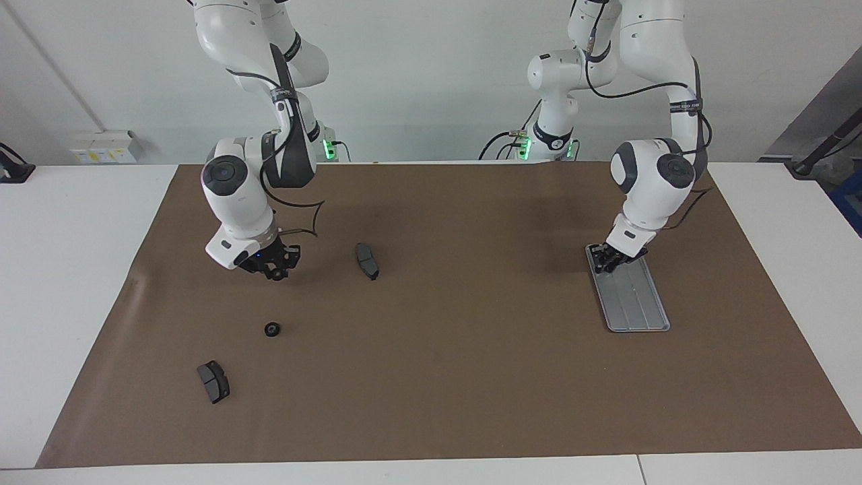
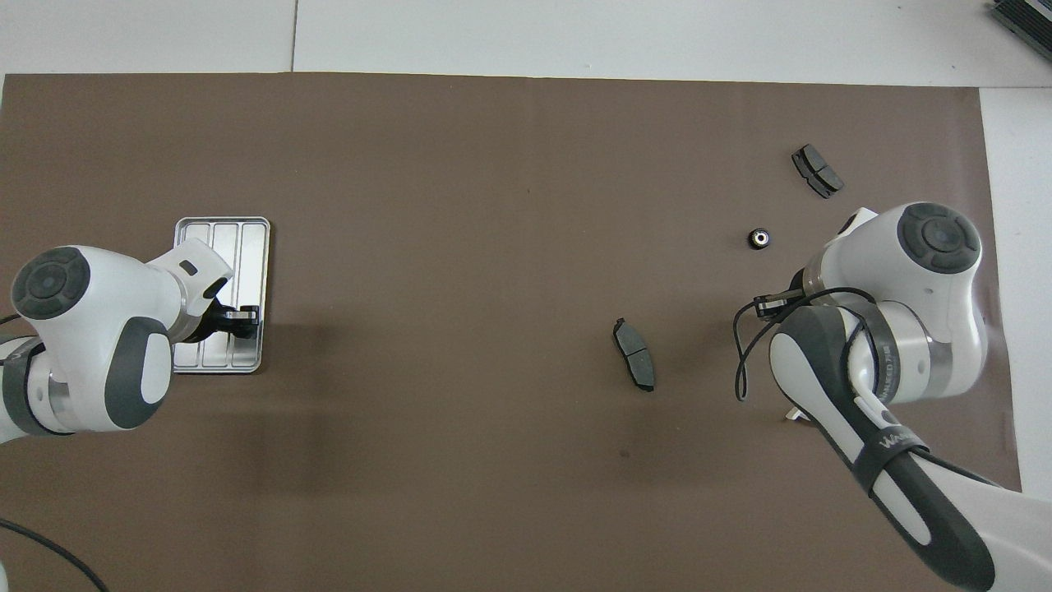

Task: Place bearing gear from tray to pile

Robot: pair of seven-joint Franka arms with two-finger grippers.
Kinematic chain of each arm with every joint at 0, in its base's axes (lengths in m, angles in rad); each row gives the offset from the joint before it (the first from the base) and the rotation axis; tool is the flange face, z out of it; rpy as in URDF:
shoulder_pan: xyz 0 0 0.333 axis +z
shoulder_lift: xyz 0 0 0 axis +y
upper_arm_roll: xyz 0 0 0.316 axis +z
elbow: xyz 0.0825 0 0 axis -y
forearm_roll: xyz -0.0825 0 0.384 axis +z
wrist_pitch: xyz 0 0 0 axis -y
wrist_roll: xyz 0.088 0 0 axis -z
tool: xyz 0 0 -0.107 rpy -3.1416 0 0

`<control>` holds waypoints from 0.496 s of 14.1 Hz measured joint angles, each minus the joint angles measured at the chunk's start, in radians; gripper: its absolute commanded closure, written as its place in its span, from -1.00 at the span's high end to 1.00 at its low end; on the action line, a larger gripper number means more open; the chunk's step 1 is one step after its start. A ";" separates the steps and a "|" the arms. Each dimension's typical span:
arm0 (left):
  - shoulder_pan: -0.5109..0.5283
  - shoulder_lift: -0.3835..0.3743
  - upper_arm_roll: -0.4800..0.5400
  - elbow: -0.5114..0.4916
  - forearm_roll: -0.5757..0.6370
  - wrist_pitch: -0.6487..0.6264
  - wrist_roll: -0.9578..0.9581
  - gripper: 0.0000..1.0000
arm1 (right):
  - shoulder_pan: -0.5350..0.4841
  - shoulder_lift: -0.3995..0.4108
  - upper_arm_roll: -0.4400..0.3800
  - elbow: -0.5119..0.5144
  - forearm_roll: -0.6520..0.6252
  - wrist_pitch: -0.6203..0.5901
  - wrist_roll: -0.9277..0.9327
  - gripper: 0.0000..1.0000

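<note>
**Facing view**
- Right gripper (image 1: 275, 271): up in the air over the brown paper mat (image 1: 471, 377), among the pile at the right arm's end. Fingertips drawn in on a small black round bearing gear (image 1: 276, 275), as far as can be made out.
- Pile, loose items: second small black round gear (image 1: 272, 329) lying flat; dark grey curved brake pad (image 1: 367, 261); second brake pad (image 1: 213, 381), farthest from the robots.
- Flat silver-grey ridged metal tray (image 1: 636, 303): toward the left arm's end, well apart from the pile.
- Left gripper (image 1: 614, 259): down at the tray end nearer the robots. Whether it is closed or parted cannot be told.

**Overhead view**
- Tray (image 2: 246, 234), left gripper (image 2: 244, 316) over its nearer corner.
- Loose gear (image 2: 758, 238), brake pads (image 2: 634, 366) and (image 2: 817, 171).
- A sliver of the white half-ring bracket (image 2: 794, 415) shows beside the right arm.
- Right gripper showing beside the wrist, carried gear hidden.

**Handling notes, bearing gear**
- Judged rigid, dense for its size, not fragile.
- Likely smooth and prone to rolling on edge.
- Best pinched across the outer rim, axis upright.
- Release low and flat, or it may bounce or wander off.
</note>
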 measured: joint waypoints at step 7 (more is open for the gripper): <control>0.000 -0.004 0.000 -0.006 0.000 0.001 0.000 -0.56 | -0.046 -0.010 0.001 -0.090 0.000 0.111 -0.041 0.63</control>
